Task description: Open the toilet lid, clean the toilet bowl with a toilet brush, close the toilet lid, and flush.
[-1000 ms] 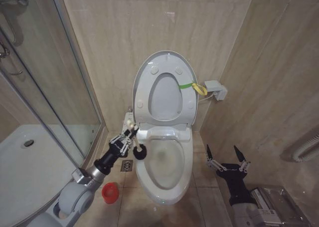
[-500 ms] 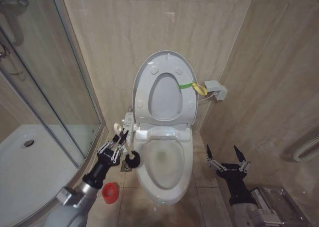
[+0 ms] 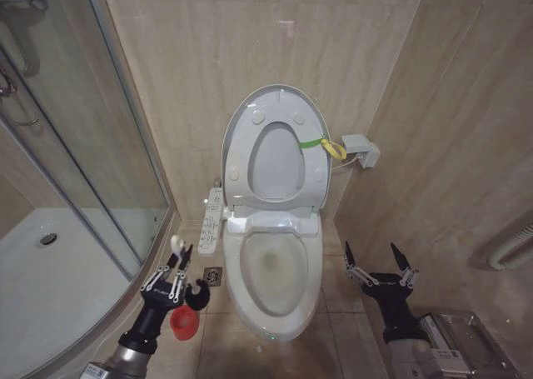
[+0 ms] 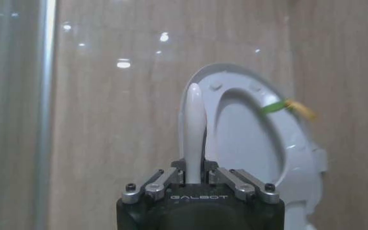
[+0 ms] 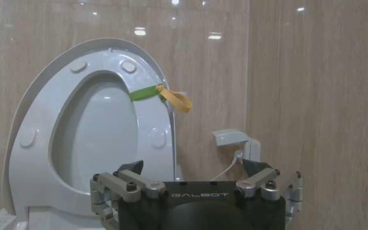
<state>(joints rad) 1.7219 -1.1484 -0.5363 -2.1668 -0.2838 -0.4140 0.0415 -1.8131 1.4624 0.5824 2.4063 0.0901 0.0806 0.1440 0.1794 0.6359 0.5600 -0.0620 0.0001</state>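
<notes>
While the left gripper [image 3: 172, 281] stays clamped on the toilet brush [image 3: 193, 294], the dark bristle head hangs just above the red holder cup [image 3: 184, 322] on the floor beside the toilet bowl [image 3: 271, 271]. To seat it well, I judge the head should be centred over the cup's mouth and the handle kept upright before lowering. The right gripper [image 3: 380, 266] waits near the bowl's other side, fingers spread apart. Farther back, the toilet lid [image 3: 275, 150] stands raised against the wall, not yet closed.
</notes>
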